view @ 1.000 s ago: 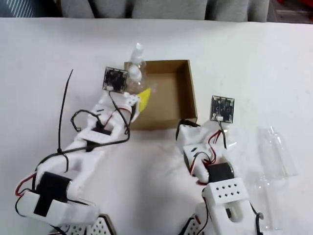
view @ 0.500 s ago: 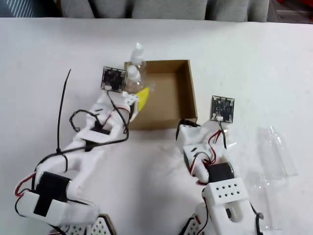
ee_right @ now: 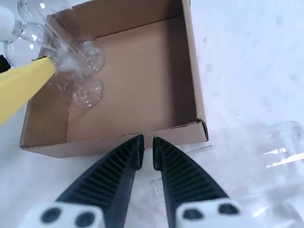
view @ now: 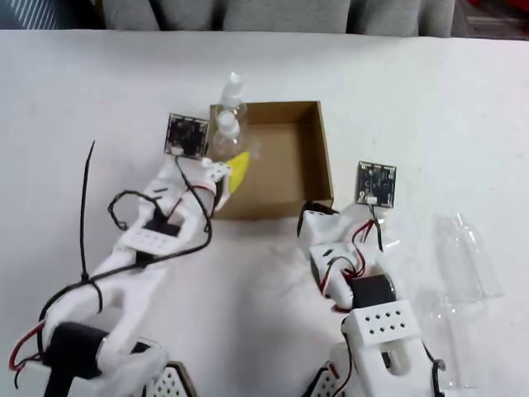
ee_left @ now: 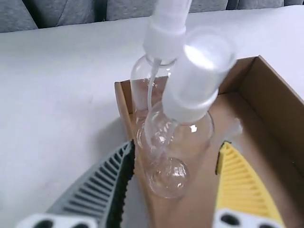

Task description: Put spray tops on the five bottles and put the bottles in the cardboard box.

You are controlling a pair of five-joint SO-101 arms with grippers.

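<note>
Near edge, right arm: right gripper (ee_right: pixel 147 152) with black fingers (ee_right: pixel 116 175) pressed together, just a sliver between them and nothing clamped. Parked low over the table (view: pixel 413 99), tips just short of the near wall of the cardboard box (view: pixel 325 157), by its near right corner. Something clear on the table under those fingers, too vague to identify.

Further right, well apart from the box: one clear bottle (view: pixel 469 256) flat on its side on the table. More clear plastic nearer the arm's base, shape unclear.

Mid table: box open side up, brown floor mostly bare.

Left side: left gripper (ee_left: pixel 175 147) spread wide, straddling the box's left wall. Grey finger (ee_left: pixel 107 190) outside the box, yellow finger (ee_left: pixel 240 185) inside it. Nearer bottle (ee_left: pixel 183 137) between the two fingers, with a visible gap on each side. No contact seen, so not clamped.

That nearer bottle: clear and round-bodied, with its base on the box floor just inside the left wall and a white spray top (ee_left: pixel 197 76) fitted. Upright or leaning: cannot tell.

Directly behind it, in the far-left corner of the box: second bottle (ee_left: pixel 142 76), touching or nearly touching the first. Also wearing a spray top (ee_left: pixel 168 23), with the dip tube visible inside.

So: two capped bottles in the box, both crowded into that far-left corner.
</note>
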